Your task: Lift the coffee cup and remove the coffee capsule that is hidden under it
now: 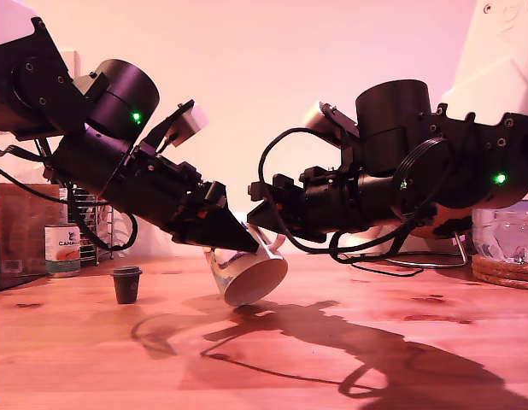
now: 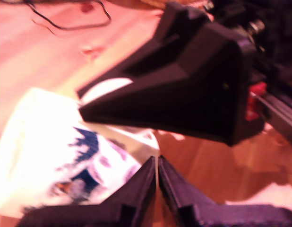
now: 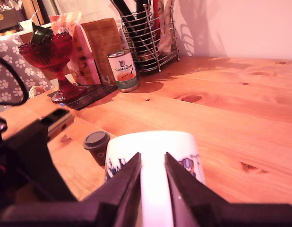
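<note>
1. The coffee cup [image 1: 251,275] is tilted over on the wooden table [image 1: 375,367], in the middle of the exterior view. Only its lower edge seems to touch the wood.
2. My second gripper [image 3: 153,172] comes in from the exterior view's right. Its two fingers are closed on a white part of the cup.
3. My first gripper [image 2: 157,175] comes from the exterior view's left and meets the cup's upper side. Its jaws are pressed nearly together; if they pinch something, I cannot tell.
4. The coffee capsule [image 1: 126,284] stands uncovered on the table, apart from the cup, towards the exterior view's left.
5. A small tin can [image 1: 62,249] stands further behind, at the exterior view's left.
</note>
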`<state>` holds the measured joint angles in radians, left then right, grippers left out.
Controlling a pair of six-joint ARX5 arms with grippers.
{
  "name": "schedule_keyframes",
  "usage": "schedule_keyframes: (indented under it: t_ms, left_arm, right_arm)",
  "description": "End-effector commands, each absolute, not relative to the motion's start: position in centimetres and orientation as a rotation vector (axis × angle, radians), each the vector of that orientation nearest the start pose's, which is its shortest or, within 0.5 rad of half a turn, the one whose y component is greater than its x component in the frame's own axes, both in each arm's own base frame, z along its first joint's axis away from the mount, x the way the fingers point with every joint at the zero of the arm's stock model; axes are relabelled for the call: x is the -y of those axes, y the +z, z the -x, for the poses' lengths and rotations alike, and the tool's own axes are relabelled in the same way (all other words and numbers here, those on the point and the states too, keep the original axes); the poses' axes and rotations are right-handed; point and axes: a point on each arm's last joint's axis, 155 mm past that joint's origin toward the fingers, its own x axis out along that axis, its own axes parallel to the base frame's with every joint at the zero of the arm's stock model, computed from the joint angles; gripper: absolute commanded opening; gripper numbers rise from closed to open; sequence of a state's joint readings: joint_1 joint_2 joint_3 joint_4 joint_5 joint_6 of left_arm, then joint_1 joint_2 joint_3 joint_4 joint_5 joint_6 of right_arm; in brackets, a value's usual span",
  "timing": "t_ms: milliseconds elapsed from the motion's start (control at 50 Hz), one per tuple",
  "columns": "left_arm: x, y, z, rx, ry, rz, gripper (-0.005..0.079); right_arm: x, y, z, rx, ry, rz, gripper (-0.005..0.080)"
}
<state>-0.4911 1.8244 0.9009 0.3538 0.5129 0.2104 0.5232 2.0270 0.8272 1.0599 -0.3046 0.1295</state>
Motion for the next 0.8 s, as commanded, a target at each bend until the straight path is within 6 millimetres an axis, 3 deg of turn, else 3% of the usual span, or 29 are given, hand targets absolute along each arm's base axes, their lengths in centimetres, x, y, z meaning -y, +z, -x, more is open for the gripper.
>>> schedule_keyframes:
  t_ms: [0,360,780]
  left_arm:
    - [30.4,5.9,-37.1,-0.519,-1.041,-0.189,-0.0021]
    - [30.4,3.3,-36.9,-0.567,-1.046,-0.206,-0.0021]
    - [29.8,3.1,-37.5,-0.546,-1.021,-0.259,-0.0021]
  right_arm:
    - [-30.3,5.3,-40.8,-0.336,0.814,-0.091,-0.0012]
    - [-30.6,5.3,-40.5,-0.34,0.836,-0.093,-0.0012]
    - [-30.6,4.5,-40.1,-0.376,0.848,-0.092,-0.0012]
